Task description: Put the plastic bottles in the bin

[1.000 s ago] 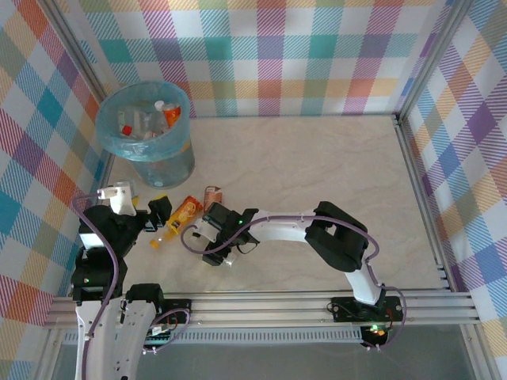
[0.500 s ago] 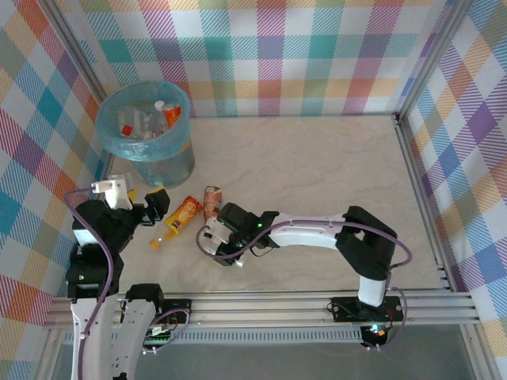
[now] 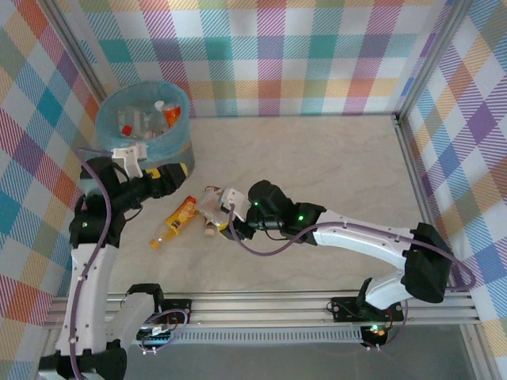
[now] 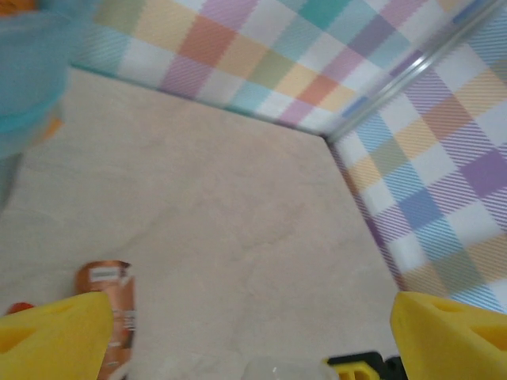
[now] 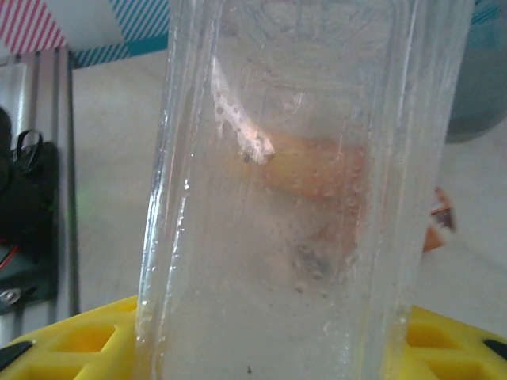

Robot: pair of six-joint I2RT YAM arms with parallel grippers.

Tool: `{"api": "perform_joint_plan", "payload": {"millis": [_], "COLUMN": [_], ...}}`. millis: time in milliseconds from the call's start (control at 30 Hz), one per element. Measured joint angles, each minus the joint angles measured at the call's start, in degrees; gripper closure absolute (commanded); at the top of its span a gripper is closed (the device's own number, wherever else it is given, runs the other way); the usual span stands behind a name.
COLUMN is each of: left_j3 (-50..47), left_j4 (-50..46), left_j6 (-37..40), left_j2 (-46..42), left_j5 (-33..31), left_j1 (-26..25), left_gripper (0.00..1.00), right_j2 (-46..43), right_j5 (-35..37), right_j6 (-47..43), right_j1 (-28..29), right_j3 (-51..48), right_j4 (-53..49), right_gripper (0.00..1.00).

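Note:
My right gripper is shut on a clear plastic bottle and holds it well above the table; in the right wrist view that bottle stands between the yellow fingers. A brown-labelled bottle and an orange bottle lie on the table beside it. The bin, lined in light blue, stands at the far left with several bottles inside. My left gripper hangs open by the bin's near side, its fingertips wide apart with nothing between them.
Plaid walls and metal rails close in the table on all sides. The left wall runs close behind the bin. The brown-labelled bottle lies low in the left wrist view, with bare tabletop stretching to the far right corner.
The right arm has reached forward, shut on the clear bottle and raised it. The left arm has swung up and away toward the bin, its jaws a little wider.

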Motion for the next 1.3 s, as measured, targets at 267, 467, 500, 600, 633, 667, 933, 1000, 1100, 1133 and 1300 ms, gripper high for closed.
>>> {"api": "perform_joint_plan", "payload": {"millis": [267, 467, 500, 600, 633, 667, 933, 1000, 1100, 1133, 1300], "left_j3": [1.22, 2.91, 3.37, 4.17, 4.37, 4.48, 4.48, 4.48, 4.37, 4.35, 4.24], "left_j4": [-0.28, -1.22, -1.86, -2.36, -2.47, -2.73, -5.64, -5.46, -5.44, -5.27, -4.42], "left_j6": [-1.20, 0.00, 0.42, 1.53, 1.79, 2.08, 3.52, 3.56, 3.54, 3.34, 3.06], "left_j2": [4.92, 5.55, 5.75, 6.43, 6.67, 6.91, 8.72, 8.74, 8.74, 8.74, 8.72], "left_j5": [7.34, 8.11, 7.87, 6.64, 6.29, 6.01, 4.68, 4.68, 5.11, 5.27, 6.67], "left_j1": [-7.08, -11.74, -12.48, -13.51, -13.84, -14.14, -16.09, -16.15, -16.26, -16.37, -16.57], "left_gripper": [0.09, 0.10, 0.10, 0.10, 0.10, 0.10, 0.10, 0.12, 0.20, 0.23, 0.42], "right_j2": [-1.84, -2.43, -2.54, -2.86, -2.95, -3.06, -5.27, -5.66, -5.77, -5.77, -5.77], "right_j5": [1.90, 2.08, 1.86, 1.73, 1.73, 1.75, 1.55, 1.60, 1.57, 1.60, 1.62], "right_j6": [-3.10, -5.09, -5.25, -5.29, -5.31, -5.29, -6.40, -6.64, -6.99, -7.17, -7.76], "right_j1": [-1.53, -1.64, -1.64, -1.88, -1.97, -1.99, -1.97, -1.97, -1.95, -1.97, -1.97], "right_j3": [0.00, 0.00, 0.00, -0.02, -0.17, -0.42, -1.64, -2.25, -2.97, -3.02, -3.37], "right_j4": [2.62, 4.59, 4.90, 4.96, 5.01, 5.09, 8.35, 8.79, 9.49, 9.51, 9.88], "right_gripper": [0.50, 0.49, 0.49, 0.49, 0.49, 0.49, 0.49, 0.49, 0.48, 0.48, 0.47]}}
